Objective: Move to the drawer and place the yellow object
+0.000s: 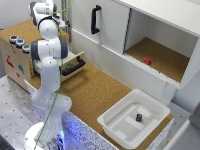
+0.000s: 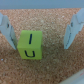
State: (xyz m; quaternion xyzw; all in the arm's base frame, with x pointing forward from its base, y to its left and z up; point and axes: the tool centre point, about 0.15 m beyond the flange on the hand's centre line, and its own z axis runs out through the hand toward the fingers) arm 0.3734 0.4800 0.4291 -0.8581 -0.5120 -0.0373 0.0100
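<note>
cork-topped bench (image 1: 95, 92), arm moving over the top of the wooden box.
exterior view: drawer pulled out of its light wooden box (image 1: 17, 57), black bar handle forward; white tray (image 1: 150, 107) holds a dark purple block (image 1: 139, 118), red cube (image 1: 147, 60) in the open cabinet. wrist view: pincer (image 2: 41, 31) spread wide, holding nothing; yellow object (image 2: 30, 45) sits on cork between the fingers (image 2: 73, 29), touching neither.

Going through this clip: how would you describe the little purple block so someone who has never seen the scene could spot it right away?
Follow the cork-topped counter toward the exterior view's right, where a white plastic tub sits at its end. The purple block lies alone inside that tub. It is small and dark, unlike the red cube in the open cabinet above, and unlike the yellow-green block seen between the jaws in the wrist view.
</note>
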